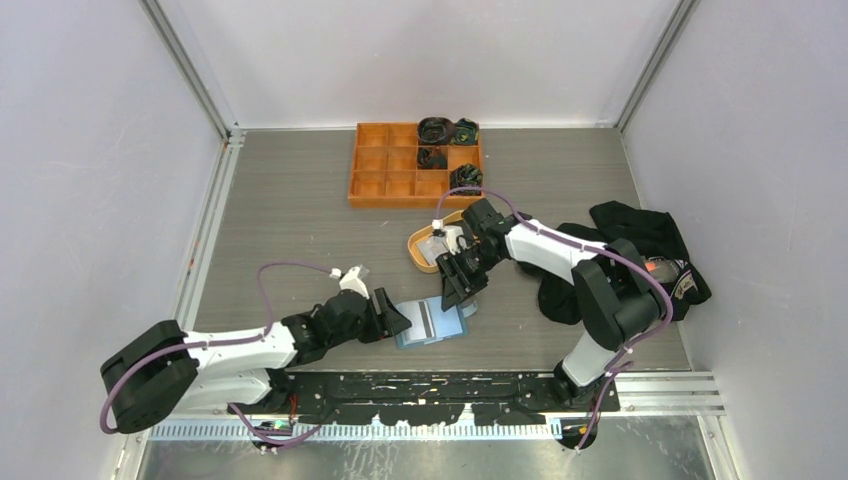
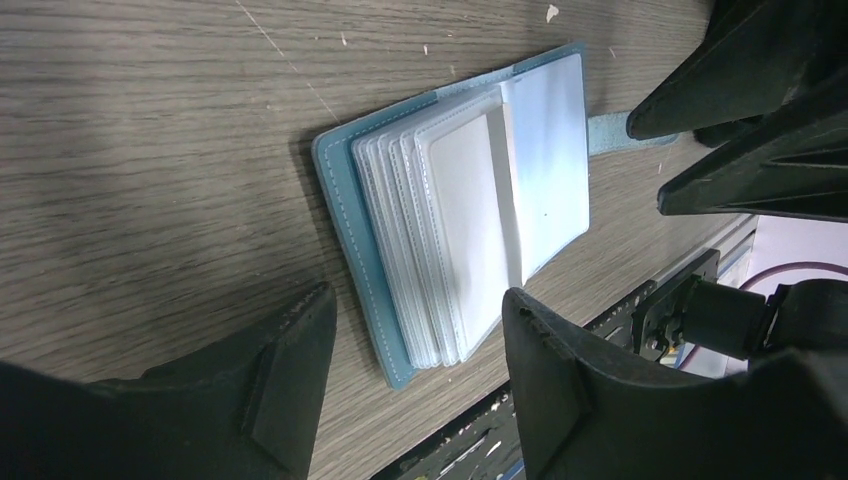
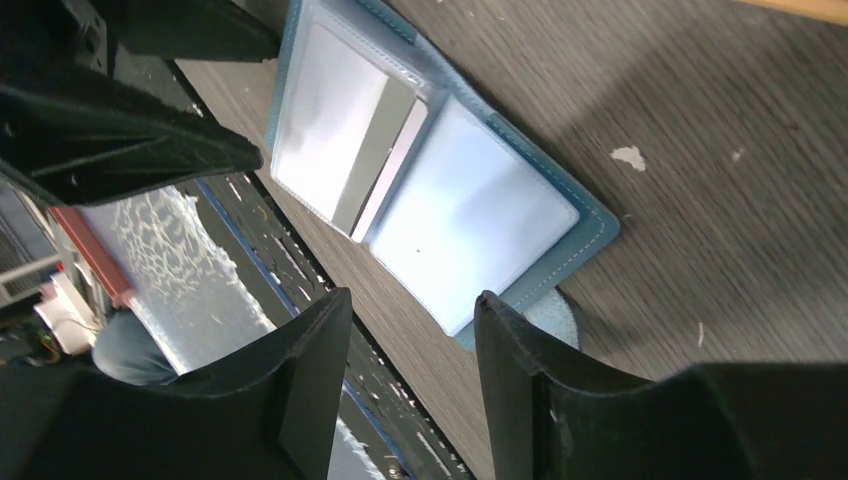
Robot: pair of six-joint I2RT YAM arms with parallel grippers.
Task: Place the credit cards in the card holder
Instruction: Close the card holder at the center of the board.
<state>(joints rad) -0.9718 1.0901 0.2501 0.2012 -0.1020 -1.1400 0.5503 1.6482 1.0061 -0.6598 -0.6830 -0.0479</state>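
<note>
The left tool (image 1: 393,318) is open wide and holds nothing. In the left wrist view the left tool (image 2: 415,312) has one finger on each side of the near end of the card holder (image 2: 342,205). I cannot tell if the fingers touch it.

The right tool (image 1: 456,288) is half open, and it is empty. From the right wrist view the right tool (image 3: 412,302) hangs over the other end of the card holder (image 3: 480,215).

The card holder (image 1: 432,322) is blue. It lies open and flat on the tabletop (image 1: 290,210), between the two tools, close to the near edge. Its clear pockets are spread like the pages of a book. One page stands up a little in the middle.

Just behind the right tool is a tan dish (image 1: 413,247). Pale flat things lie in it. They look like the credit cards (image 1: 436,243), but the arm hides part of them.

Farther back sits an orange tray (image 1: 385,165) with little boxes. Some boxes hold dark rolled things (image 1: 437,129). A black cloth (image 1: 645,235) lies on the right side.
</note>
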